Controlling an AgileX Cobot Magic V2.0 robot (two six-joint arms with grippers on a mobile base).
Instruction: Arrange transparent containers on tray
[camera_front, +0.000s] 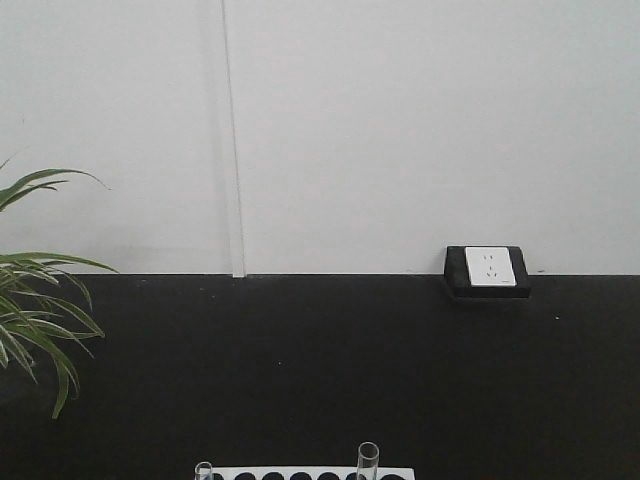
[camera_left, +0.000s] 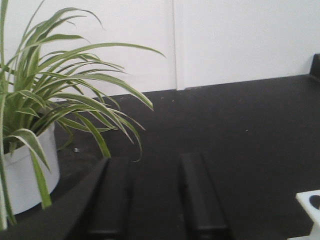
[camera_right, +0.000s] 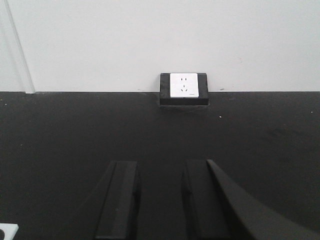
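Black tabletop (camera_front: 320, 360) meets a white wall. Left tube (camera_front: 203, 471) and right tube (camera_front: 368, 460) stand upright in rack (camera_front: 404, 474) holes at the near edge. Left gripper (camera_left: 157, 200) and right gripper (camera_right: 159, 200) hover parted and empty, seemingly ready to pick; tray not in view.

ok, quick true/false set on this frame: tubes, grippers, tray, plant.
1. Two test tubes stand in the white rack at the bottom edge of the front view. True.
2. The left gripper holds a tube. False: its jaws are apart with nothing between them.
3. The right gripper is shut. False: it is open and empty.
4. A yellow tray is in view. False: none shows in any view.
5. The plant grows in a white pot. True.
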